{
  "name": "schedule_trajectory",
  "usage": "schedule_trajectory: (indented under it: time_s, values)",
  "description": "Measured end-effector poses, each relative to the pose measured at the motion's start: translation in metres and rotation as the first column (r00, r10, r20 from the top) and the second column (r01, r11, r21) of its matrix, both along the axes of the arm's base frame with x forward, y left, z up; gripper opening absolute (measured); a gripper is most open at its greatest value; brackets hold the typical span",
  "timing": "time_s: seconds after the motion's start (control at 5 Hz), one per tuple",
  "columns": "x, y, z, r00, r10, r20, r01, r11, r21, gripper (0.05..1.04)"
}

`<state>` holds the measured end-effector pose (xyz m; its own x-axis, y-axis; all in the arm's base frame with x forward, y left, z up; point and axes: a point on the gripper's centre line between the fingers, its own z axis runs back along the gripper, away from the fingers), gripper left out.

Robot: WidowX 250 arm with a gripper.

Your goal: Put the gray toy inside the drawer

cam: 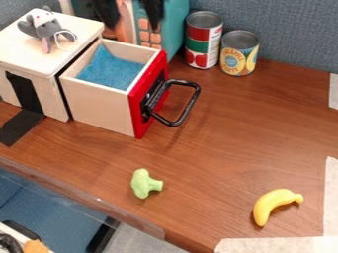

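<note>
The gripper [133, 26] hangs at the top edge, its two black fingers well apart in front of the teal toy, to the right of the mouse and above the back of the drawer. A gray toy mouse [49, 31] with a pale string lies on top of the wooden cabinet [79, 25]. The drawer [99, 108] is pulled out, with a red front, a black handle [188, 109] and blue lining inside.
Two cans, one red and green [203, 40] and one yellow-labelled [239, 53], stand against the back wall. A teal toy [173, 24] with orange buttons is behind the drawer. Green broccoli [143, 184] and a yellow banana [273, 203] lie near the table's front edge.
</note>
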<state>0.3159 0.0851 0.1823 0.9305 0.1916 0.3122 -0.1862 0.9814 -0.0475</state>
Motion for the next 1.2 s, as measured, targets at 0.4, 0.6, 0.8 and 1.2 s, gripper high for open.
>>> schedule_trajectory:
  time_s: [0.4,0.6,0.8,1.2]
  values:
    - [0.011,0.073,0.031,0.999,0.050,0.000,-0.050,0.996,0.070,1.001]
    - [0.009,0.118,0.010,0.989,0.126,-0.076,-0.118,0.988,0.097,1.001]
    - [0.010,0.136,-0.014,0.980,0.146,-0.136,-0.136,0.988,0.077,1.001]
    - [-0.008,0.168,-0.036,0.958,0.232,-0.169,-0.222,0.972,0.079,1.001]
